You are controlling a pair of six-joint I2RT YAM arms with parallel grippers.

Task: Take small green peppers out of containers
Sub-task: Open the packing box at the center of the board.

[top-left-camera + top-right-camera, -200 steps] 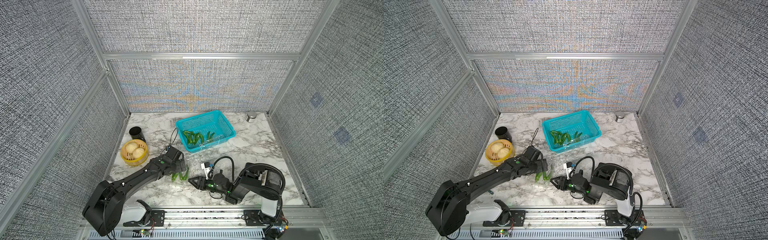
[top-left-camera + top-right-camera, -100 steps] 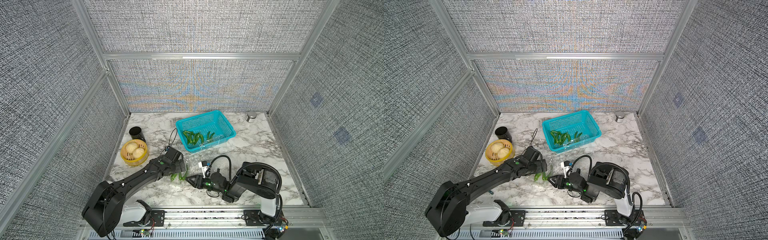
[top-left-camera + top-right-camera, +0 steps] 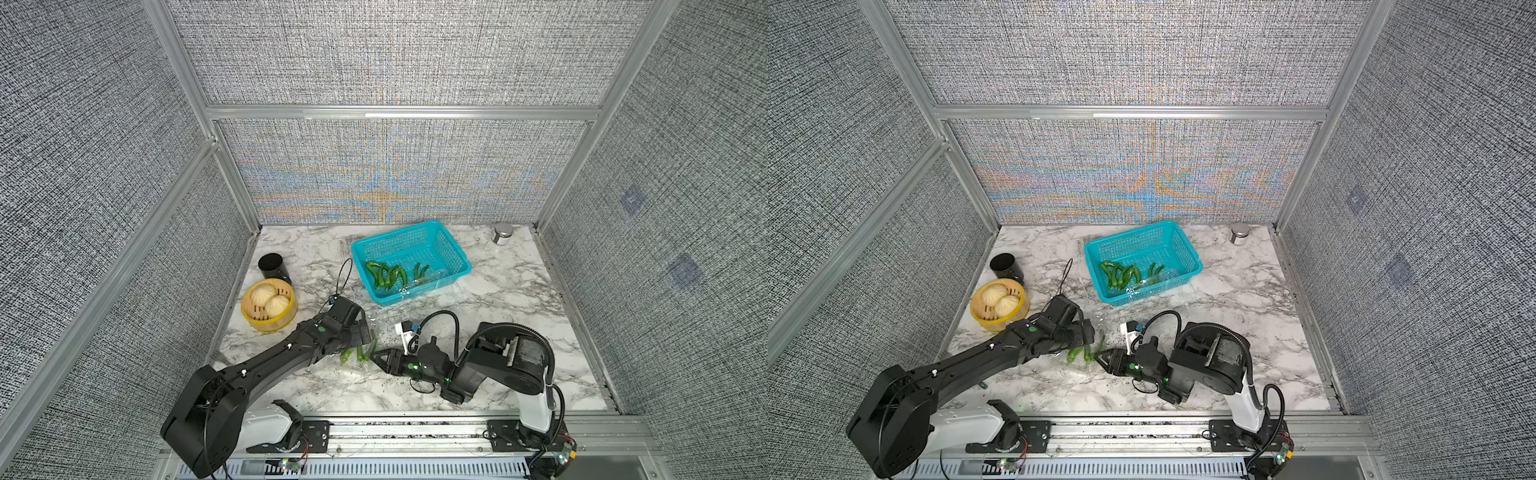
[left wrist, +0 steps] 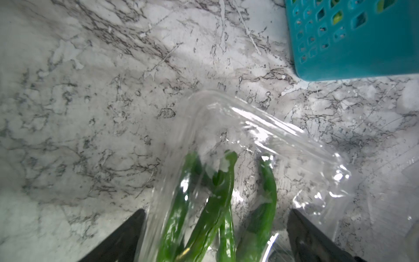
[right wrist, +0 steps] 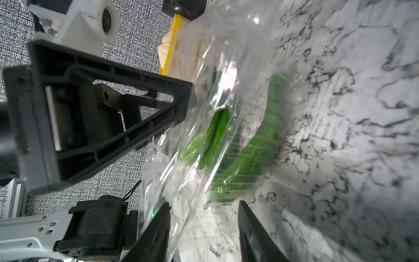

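peppers in box btwn l hand's spread fingers

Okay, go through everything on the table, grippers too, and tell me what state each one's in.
left gripper: open wide, straddling the clear container.
right gripper: jaws apart at the container's edge; grip unclear.
clear container: lying on the table, small green peppers inside.
teal basket: upright, more small green peppers in it.
yellow steamer: uncovered, two buns inside.
black cup: upright, open-topped.
metal canister: upright.

front-centre: left gripper, right gripper crowd container — tight | back: basket | left: steamer, cup | right: marble tabletop open
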